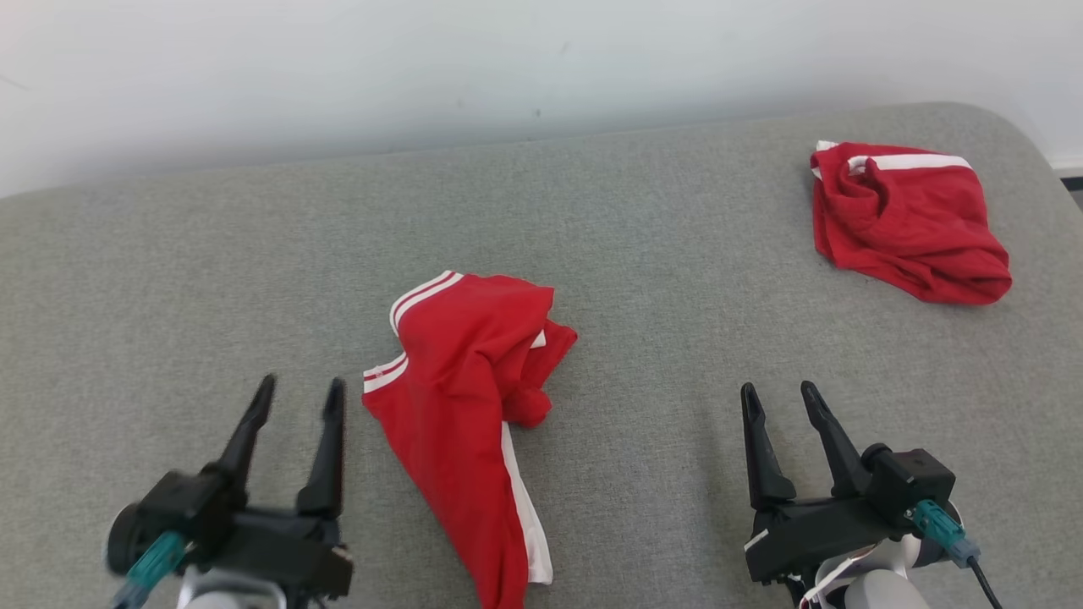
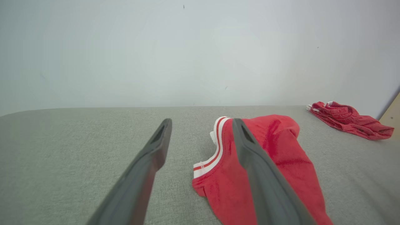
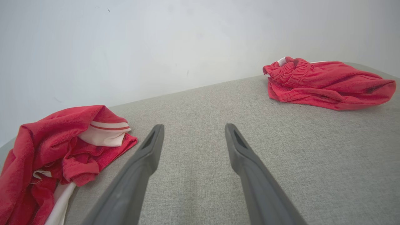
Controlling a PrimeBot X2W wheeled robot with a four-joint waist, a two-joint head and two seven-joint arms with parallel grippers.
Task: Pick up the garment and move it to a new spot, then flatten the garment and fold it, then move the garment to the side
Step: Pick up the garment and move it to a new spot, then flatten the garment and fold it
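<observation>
A red garment point(image 1: 461, 397) with white stripes lies crumpled on the grey surface, between my two grippers. In the left wrist view the garment point(image 2: 281, 162) lies behind my right finger; in the right wrist view the garment point(image 3: 56, 150) lies at the lower left. My left gripper point(image 1: 301, 392) stands open just left of the garment, nothing between its fingers. My right gripper point(image 1: 778, 394) is open over bare fabric, well to the garment's right. Both hover low, fingers pointing away from me.
A second red garment point(image 1: 905, 220) with a white band lies bunched at the far right of the grey cushioned surface point(image 1: 211, 279); it also appears as a red heap point(image 3: 325, 82) and a red heap point(image 2: 350, 120). A pale wall point(image 1: 338, 68) runs behind.
</observation>
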